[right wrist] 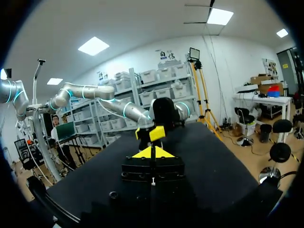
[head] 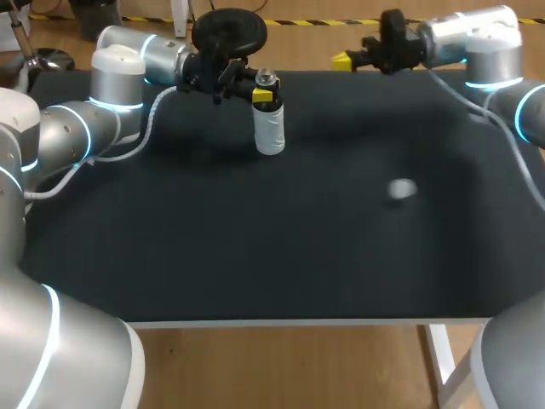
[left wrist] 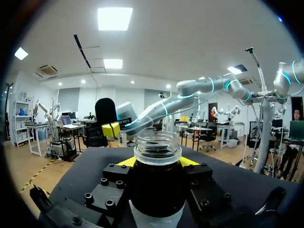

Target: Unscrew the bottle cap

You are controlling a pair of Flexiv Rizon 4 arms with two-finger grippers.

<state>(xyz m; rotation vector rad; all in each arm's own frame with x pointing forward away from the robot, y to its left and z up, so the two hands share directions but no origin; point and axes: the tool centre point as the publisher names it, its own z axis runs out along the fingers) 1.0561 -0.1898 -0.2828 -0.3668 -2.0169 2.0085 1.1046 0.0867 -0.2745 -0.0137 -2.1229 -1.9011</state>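
The bottle [head: 269, 128] stands upright near the far edge of the bench [head: 255, 256], left of middle. It's got a white wrap on the lower body, dark above, and a clear threaded neck with the mouth open. The cap [head: 402, 189], just a small pale blur, lies well apart to its right.

White-wrapped bottle [head: 270, 128], whitish cap [head: 401, 189], black table [head: 255, 256], yellow-tipped left claw [head: 264, 95].

Bench [head: 255, 256]: dark matte top spanning the middle of the frame from left edge to right. Pale front edge along the lower part; one white leg [head: 440, 354] at lower right.
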